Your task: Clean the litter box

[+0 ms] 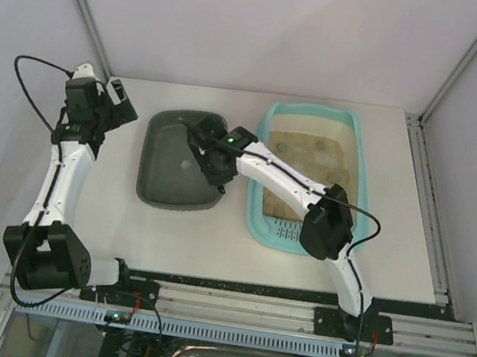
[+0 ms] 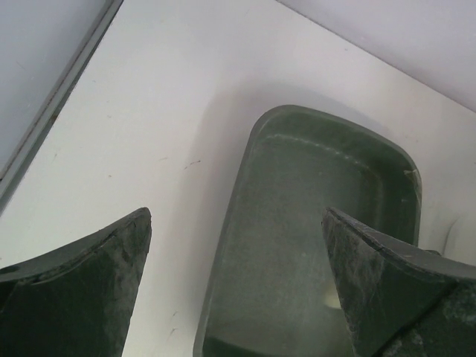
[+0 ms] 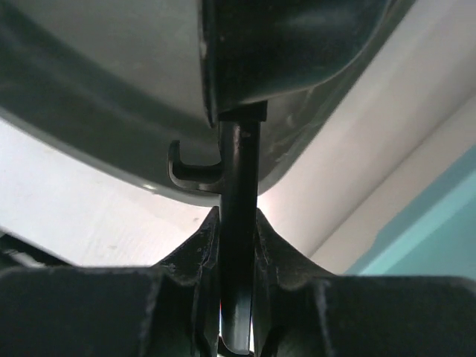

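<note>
Starting with the litter box [image 1: 311, 110]: it sits on the right half of the surface [image 1: 210, 246], grille end toward the arm bases, with tan litter [image 1: 315, 149] spread inside. From the top view I can make out a few round lumps in the litter, so my guess is there's plenty left to scoop.

Just beside it on the left is the dark grey-green tray [image 1: 151, 191], and that's where my right arm is reaching. The right pincer [image 3: 238, 223] is pinching the black handle of a scoop [image 3: 239, 156], the kind with a little hook on the side, and the scoop head hangs over that tray. One small pale lump [image 1: 185, 163] lies on the tray floor, so I'd say at least one dump is done, but I can't tell more than that. Whether the scoop head has anything in it is hidden from me.

The left pincer [image 2: 236, 216] is spread wide, holding nothing, hovering off the tray's far-left corner. Overall I'd call this early-to-mid, with more trips between box and tray to go, I reckon.
</note>
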Robot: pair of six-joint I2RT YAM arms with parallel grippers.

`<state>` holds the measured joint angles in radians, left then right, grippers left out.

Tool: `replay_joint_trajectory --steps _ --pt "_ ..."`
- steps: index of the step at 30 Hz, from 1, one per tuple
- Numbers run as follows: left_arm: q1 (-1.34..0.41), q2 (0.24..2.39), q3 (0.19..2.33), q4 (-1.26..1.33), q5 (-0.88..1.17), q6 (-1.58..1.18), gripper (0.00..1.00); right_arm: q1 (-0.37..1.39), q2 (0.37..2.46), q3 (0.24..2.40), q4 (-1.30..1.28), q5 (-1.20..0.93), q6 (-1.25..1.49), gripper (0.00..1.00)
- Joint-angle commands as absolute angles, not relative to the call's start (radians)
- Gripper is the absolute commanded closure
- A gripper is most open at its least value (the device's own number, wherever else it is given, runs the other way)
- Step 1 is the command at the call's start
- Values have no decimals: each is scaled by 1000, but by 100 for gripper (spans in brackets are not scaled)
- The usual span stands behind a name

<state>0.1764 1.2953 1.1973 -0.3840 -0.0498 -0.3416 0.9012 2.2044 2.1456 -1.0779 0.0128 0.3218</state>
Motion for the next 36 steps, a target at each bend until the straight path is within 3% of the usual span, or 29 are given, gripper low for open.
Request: replay_joint_trajectory --steps 1,7,11,14,22,26,36 --pt "179 1255 1156 -359 -54 -302 0 945 2211 2228 -1190 328 253 100" --pt "173 1257 1121 -370 -18 -337 0 958 2171 2169 -1169 397 263 100" --pt "99 1259 1112 -392 -19 -348 0 911 2073 2161 -1134 294 290 100" --pt "1 1270 1123 -368 -26 -334 0 832 1925 2081 -1091 102 339 100" --pt "-228 1489 1283 -216 36 -525 0 489 1585 1741 -1027 -75 407 100" --pt "-314 1653 1406 -227 113 -688 0 321 1565 1564 -1011 -182 452 100" --pt "-420 1853 1502 -51 171 -922 0 351 1685 1469 -936 -175 404 100"
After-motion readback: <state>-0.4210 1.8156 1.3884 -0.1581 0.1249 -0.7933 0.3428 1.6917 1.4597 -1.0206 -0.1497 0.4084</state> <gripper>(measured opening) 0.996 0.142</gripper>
